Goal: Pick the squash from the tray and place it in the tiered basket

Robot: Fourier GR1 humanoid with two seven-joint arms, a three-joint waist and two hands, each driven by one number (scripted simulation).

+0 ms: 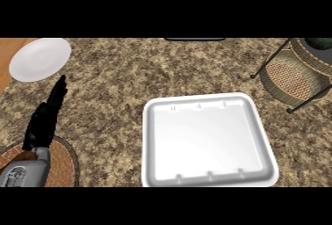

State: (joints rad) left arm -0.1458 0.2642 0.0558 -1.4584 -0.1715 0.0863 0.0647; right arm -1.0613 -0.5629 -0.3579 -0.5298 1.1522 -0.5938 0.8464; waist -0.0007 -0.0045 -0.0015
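White square plastic tray sat mid-counter, wicker tiered basket at right edge — dark green squash inside; black left hand rested, fingers straight, far left.

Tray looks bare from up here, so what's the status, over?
Left hand open, fingers straight, resting at left. Right hand not in view. White tray holds nothing; a dark green thing sits in the tiered basket. Nothing in the way.

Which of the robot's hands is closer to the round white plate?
Left. The left hand stands with fingers straight just below the round white plate at the counter's far left. The right hand is out of view.
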